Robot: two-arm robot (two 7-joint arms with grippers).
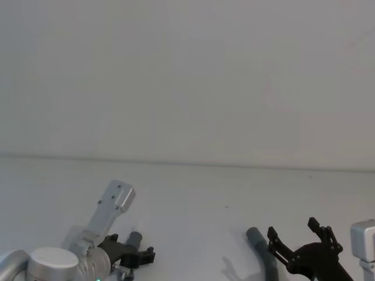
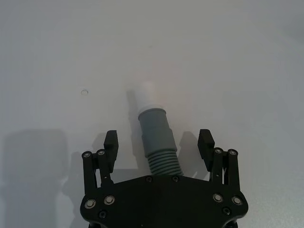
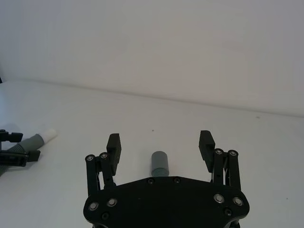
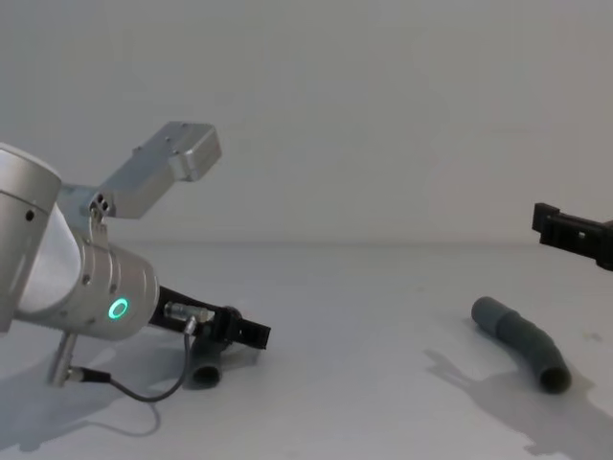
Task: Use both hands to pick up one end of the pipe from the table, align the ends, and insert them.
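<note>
Left wrist view looks down on the left gripper [image 2: 158, 138], low over the bench [image 2: 247, 71], with its jaws spread wide on either side of the white-tipped hose [image 2: 156, 130]. A clear gap shows between each black fingertip [image 2: 111, 138] and the grey collar, so nothing is clamped. That hose lies flat on the bench, its ribbed part running back under the palm and its white tip [image 2: 148, 94] pointing away from the gripper. In the chest view the same hose lies at the near left of the bench, just beneath the left arm's jaws. The right gripper [image 3: 159, 141] is also wide open and holds nothing. In the right wrist view the cuffed hose [image 3: 160, 167] shows midway between its jaws, its smooth cuff [image 3: 160, 158] pointing forward, with space on both sides. The chest view shows that gripper raised above the bench at the right edge, apart from the cuffed hose, which lies bent on the bench below it. In the head view this hose lies just to the left of the open right jaws. The two hoses lie well apart, unjoined.
</note>
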